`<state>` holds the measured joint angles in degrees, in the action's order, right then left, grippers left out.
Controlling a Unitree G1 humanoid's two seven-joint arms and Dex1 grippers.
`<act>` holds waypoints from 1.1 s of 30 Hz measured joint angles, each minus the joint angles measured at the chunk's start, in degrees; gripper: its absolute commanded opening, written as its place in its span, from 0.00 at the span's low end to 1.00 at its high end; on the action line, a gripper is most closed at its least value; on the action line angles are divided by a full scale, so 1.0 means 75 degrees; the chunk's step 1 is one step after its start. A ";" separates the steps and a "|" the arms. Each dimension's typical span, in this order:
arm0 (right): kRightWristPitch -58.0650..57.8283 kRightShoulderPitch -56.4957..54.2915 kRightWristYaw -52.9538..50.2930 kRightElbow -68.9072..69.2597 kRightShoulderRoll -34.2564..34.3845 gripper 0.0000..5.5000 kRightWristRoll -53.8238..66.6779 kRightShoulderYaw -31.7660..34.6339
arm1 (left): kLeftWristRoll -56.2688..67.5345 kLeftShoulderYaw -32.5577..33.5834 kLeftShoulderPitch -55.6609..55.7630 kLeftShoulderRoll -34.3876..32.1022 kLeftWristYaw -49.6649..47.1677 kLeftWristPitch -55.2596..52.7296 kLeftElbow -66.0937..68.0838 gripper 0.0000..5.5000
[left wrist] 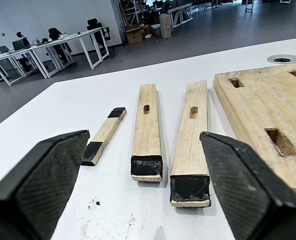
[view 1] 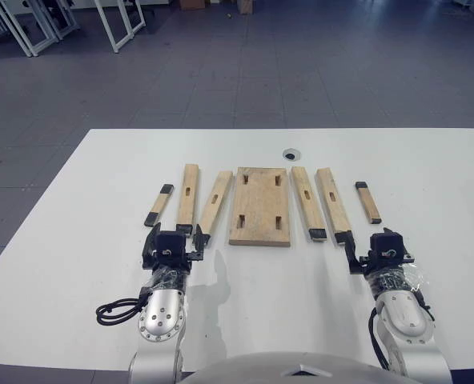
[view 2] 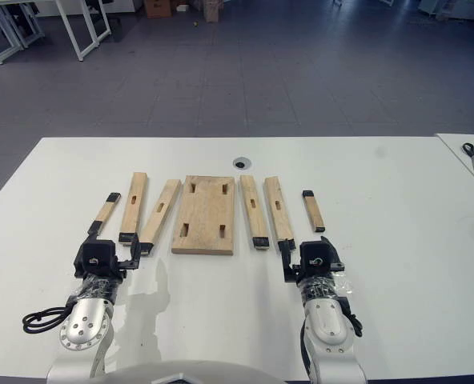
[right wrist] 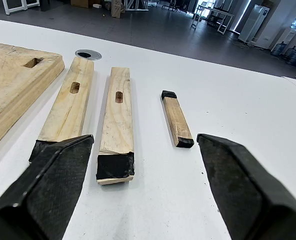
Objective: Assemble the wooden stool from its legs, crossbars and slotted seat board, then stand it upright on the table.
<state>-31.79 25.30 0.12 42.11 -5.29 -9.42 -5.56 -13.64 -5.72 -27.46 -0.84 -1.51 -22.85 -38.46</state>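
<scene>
Left gripper (view 1: 174, 238) is spread wide and empty, low over the table (view 1: 429, 184). Short crossbar (view 1: 160, 204) lies just ahead, to its outer side. Left legs (view 1: 189, 198) lie straight ahead of its fingers. Seat board (view 1: 260, 206) lies flat, ahead and between both grippers. Right gripper (view 2: 313, 258) is also wide, holding nothing. Right legs (view 1: 333, 204) lie just ahead, second crossbar (view 1: 367, 202) ahead on its outer side. The row looks laid out so each arm reaches its own half. Nothing joined yet.
</scene>
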 measured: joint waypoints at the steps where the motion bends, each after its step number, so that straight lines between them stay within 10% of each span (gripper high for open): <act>1: 0.0000 0.0000 -0.0011 0.0000 0.0001 0.69 -0.0015 -0.0001 | 0.0000 -0.0002 0.0000 0.0001 0.0000 0.0002 0.0000 0.75; 33: 0.0212 -0.0208 0.0268 -0.0365 0.0007 0.69 0.0205 0.0222 | 0.0000 0.0051 -0.0134 0.0061 0.0000 0.0004 -0.0002 0.75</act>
<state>-30.21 23.74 2.13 39.37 -5.24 -7.88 -3.90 -13.63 -5.33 -28.46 -0.38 -1.51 -22.82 -38.47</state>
